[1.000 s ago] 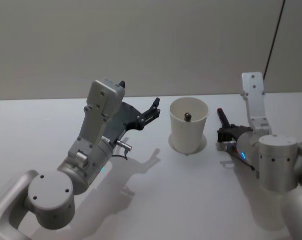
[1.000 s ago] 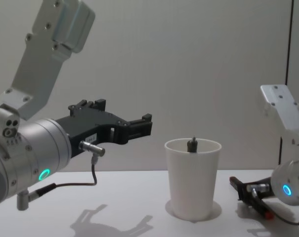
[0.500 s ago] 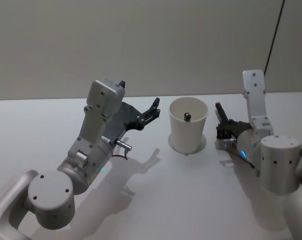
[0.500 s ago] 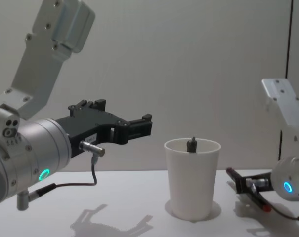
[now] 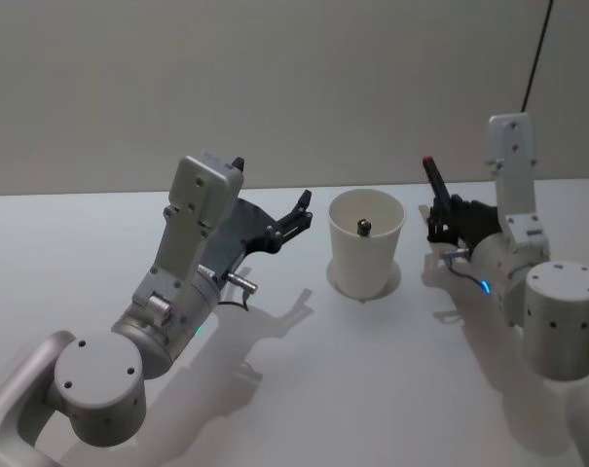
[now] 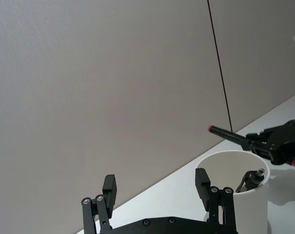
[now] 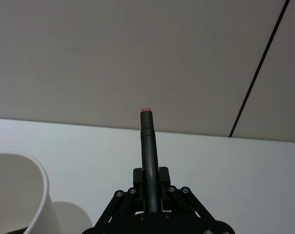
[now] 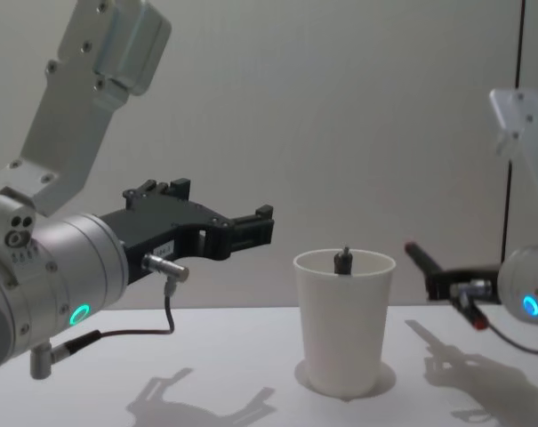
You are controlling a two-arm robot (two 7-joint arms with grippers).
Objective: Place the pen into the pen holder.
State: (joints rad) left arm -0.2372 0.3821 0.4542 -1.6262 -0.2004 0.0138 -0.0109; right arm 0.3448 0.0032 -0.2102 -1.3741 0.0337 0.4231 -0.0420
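One pen, one pen holder.

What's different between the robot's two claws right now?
The right gripper is shut on a dark pen with a red tip, to the right of the white cup; the left gripper is open and holds nothing. The right gripper is about level with the cup's rim, the left one slightly above it, to its left. Both are black and off the table.
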